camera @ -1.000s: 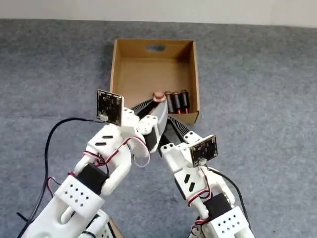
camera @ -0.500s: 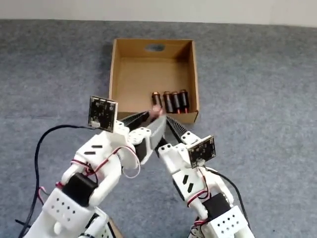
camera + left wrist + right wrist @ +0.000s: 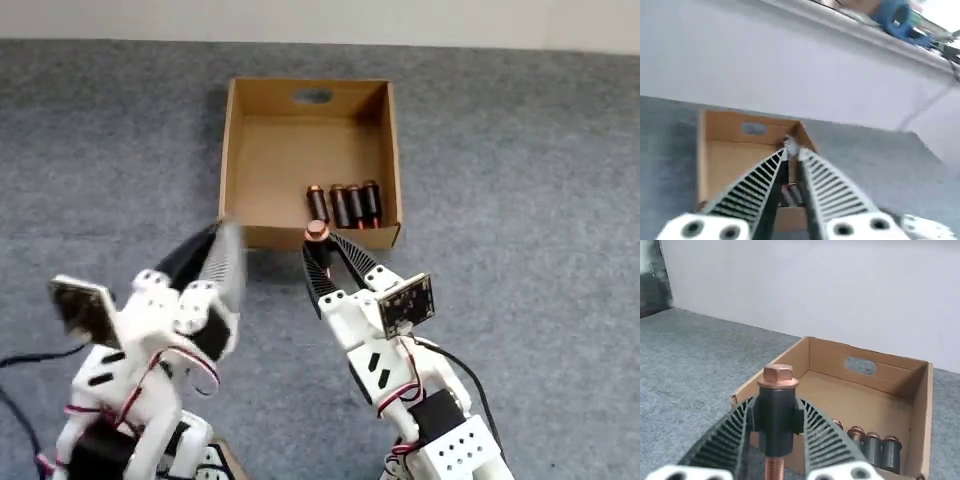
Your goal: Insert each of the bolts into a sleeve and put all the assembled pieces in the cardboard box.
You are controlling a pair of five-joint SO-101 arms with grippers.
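Left gripper (image 3: 222, 238) pulled back; right gripper (image 3: 775, 406) keeps sleeved bolt (image 3: 774, 422).

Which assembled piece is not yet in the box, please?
The piece clamped upright in the right gripper; the other four lie inside the box.

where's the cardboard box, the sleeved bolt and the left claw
cardboard box (image 3: 285, 150), high view, bare floor.
sleeved bolt (image 3: 775, 415), right wrist view, dark sleeve's middle.
left claw (image 3: 793, 150), left wrist view, midway between fingertips.

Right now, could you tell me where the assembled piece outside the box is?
The right gripper holds the assembled piece in its jaws, just short of the cardboard box's near wall.
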